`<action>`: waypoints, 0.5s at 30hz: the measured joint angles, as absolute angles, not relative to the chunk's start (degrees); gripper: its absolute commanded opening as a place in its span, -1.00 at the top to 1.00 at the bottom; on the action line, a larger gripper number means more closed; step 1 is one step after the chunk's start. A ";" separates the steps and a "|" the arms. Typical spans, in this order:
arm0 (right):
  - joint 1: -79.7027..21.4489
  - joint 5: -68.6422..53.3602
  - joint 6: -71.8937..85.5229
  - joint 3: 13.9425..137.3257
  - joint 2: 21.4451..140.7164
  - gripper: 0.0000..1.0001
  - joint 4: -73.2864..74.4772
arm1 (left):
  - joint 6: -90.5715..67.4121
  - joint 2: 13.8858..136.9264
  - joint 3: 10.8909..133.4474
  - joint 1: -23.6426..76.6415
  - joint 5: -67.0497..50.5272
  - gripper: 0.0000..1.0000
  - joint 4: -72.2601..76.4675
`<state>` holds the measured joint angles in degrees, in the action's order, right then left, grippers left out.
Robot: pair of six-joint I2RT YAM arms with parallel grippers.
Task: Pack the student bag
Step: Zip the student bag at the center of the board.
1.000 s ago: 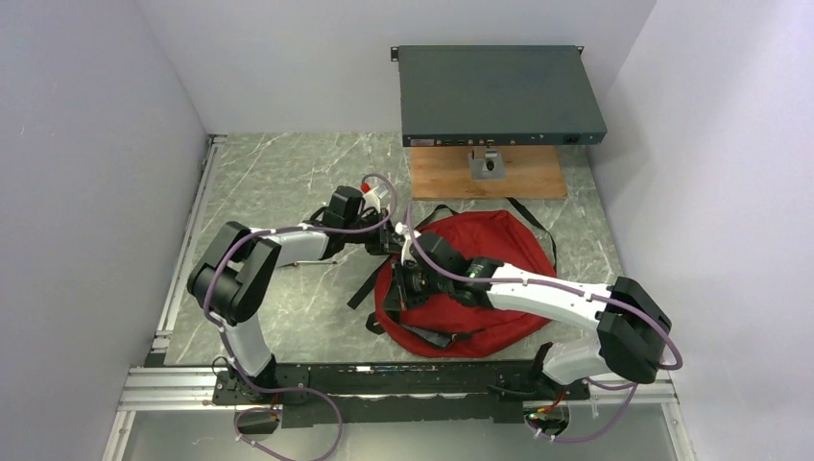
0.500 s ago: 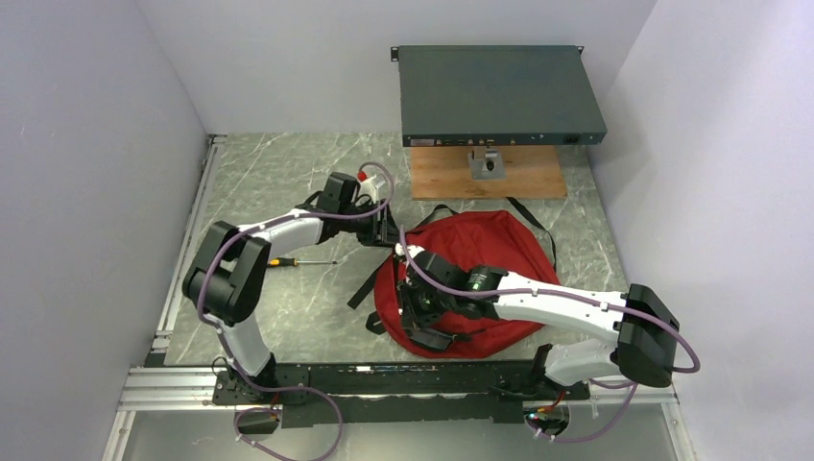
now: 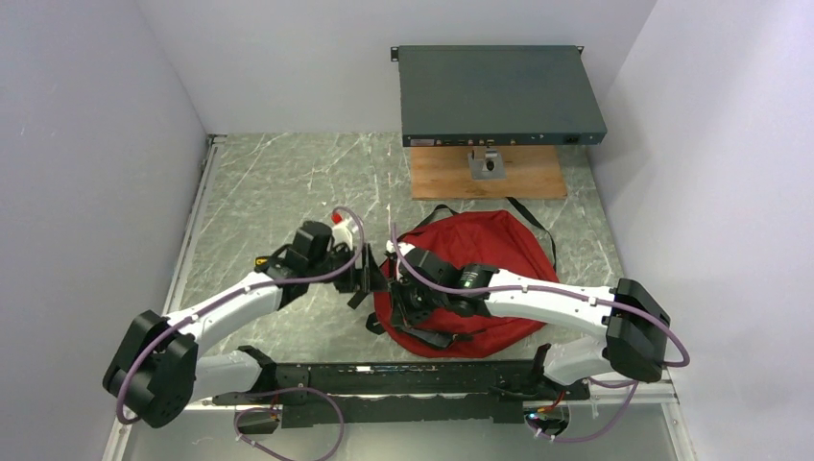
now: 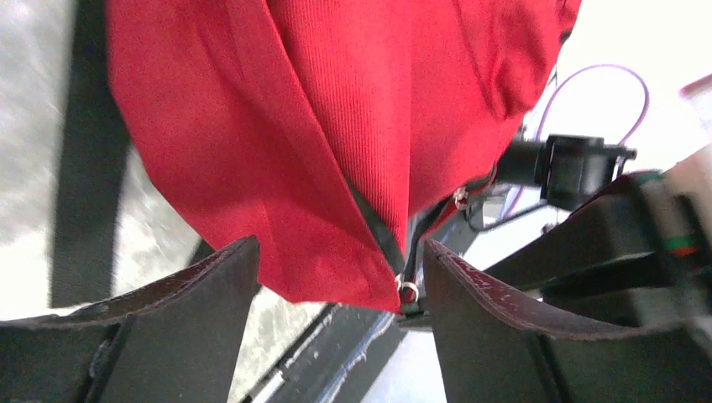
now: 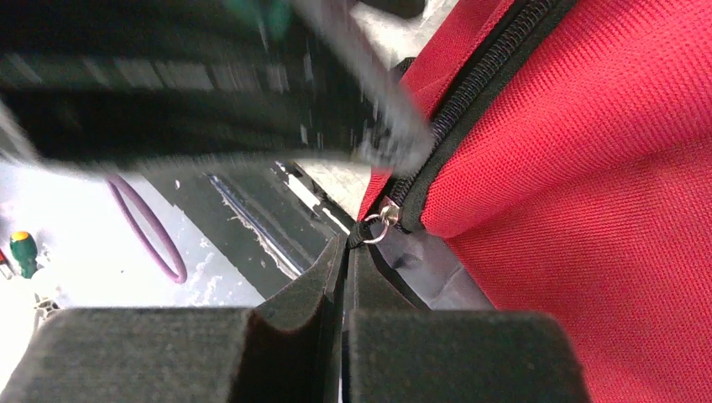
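- Nearest the camera, the left arm has swung down toward the lower left of the frame. Its gripper (image 3: pixel 370 280) was pinched shut up by the bag's far-left edge a second ago, and now the jaws are spread wide but closing on the fabric, right at the bag's left rim.
- The right gripper (image 5: pixel 346 243) hasn't let up. It's clamped tight, and it looks like it has the zip pull (image 5: pixel 382 220) by its tab, at the bag's near-left corner.
- The bag (image 3: pixel 490 245) lies flat, centre frame, a bit lower than middle, straps trailing off to the left.
- My read is that the left is taking a fresh hold of the fabric while the right arm keeps hold of the zip. I can't tell if anything's packed inside.
- A screwdriver (image 5: pixel 21 250) lies on the table to the left, apart from the bag.
- The table (image 3: pixel 288 182) is grey with a marble look.
- Further back there's a wooden board (image 3: pixel 451 178) with a dark rack unit (image 3: pixel 499 91) on it.
- Plain pale walls (image 3: pixel 96 144) close it in on three sides.
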<state>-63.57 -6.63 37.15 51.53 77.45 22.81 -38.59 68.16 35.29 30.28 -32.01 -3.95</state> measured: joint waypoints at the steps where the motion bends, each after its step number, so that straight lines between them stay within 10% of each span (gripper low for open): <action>1: -63.57 -6.76 37.10 51.53 77.60 1.00 22.74 | -39.46 67.57 33.82 31.77 -31.94 -0.40 -3.70; 11: -63.53 -7.75 37.08 51.72 77.62 1.00 22.76 | -42.13 68.77 33.04 38.11 -29.63 1.00 -2.26; 15: -63.35 -6.96 37.10 51.72 76.66 1.00 23.55 | -39.18 69.08 35.86 38.46 -27.44 1.00 -5.89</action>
